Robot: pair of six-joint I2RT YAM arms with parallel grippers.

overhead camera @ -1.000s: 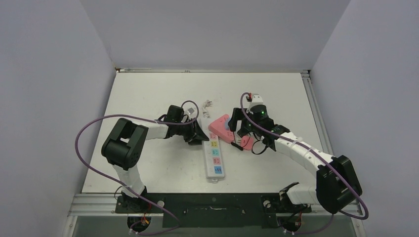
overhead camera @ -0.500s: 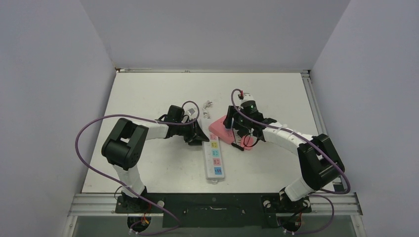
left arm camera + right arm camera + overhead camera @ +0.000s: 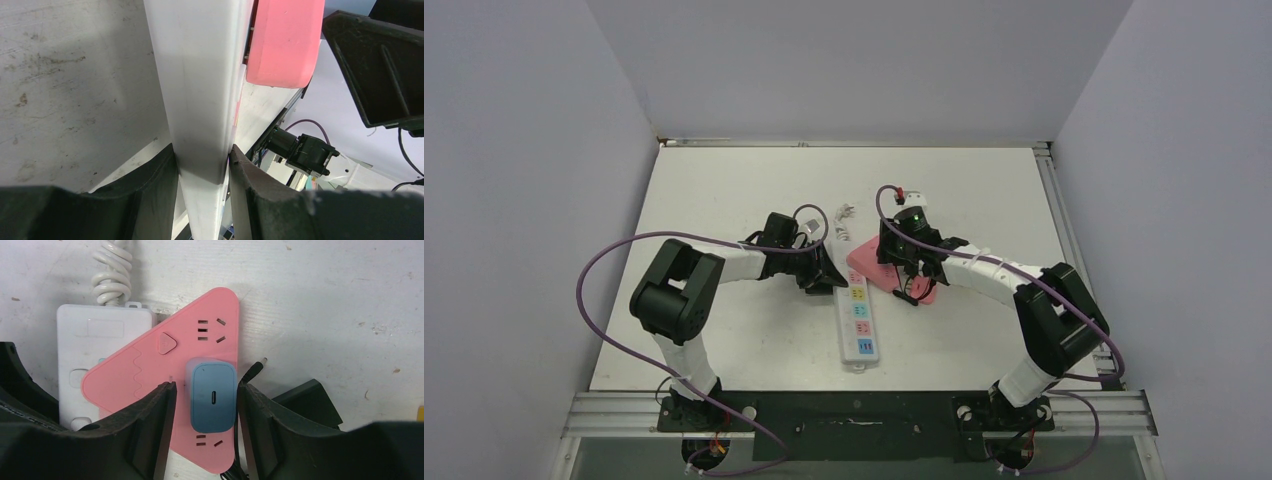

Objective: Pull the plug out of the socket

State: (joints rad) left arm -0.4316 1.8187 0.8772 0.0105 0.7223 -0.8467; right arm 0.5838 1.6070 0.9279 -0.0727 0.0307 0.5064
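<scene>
The socket (image 3: 860,320), a long white strip with coloured outlets, lies mid-table. A pink triangular outlet block (image 3: 869,262) sits over its far end. My left gripper (image 3: 834,272) is shut on that far end; in the left wrist view its pads (image 3: 165,170) press both sides of the white socket (image 3: 200,75), with the pink block (image 3: 285,40) beyond. A blue plug (image 3: 214,397) stands in the pink block (image 3: 145,375). My right gripper (image 3: 206,389) straddles the plug. Its right finger is at the plug's side, and a narrow gap shows at the left finger.
The socket's coiled white cord (image 3: 112,270) lies just beyond its far end. A thin black cable with a barrel tip (image 3: 256,366) runs beside the right finger. Grey walls enclose the table on three sides, with a metal rail (image 3: 1064,240) along the right edge.
My right gripper has moved left over the pink block and its jaws have narrowed around the blue plug. The left gripper and the socket have not moved.
</scene>
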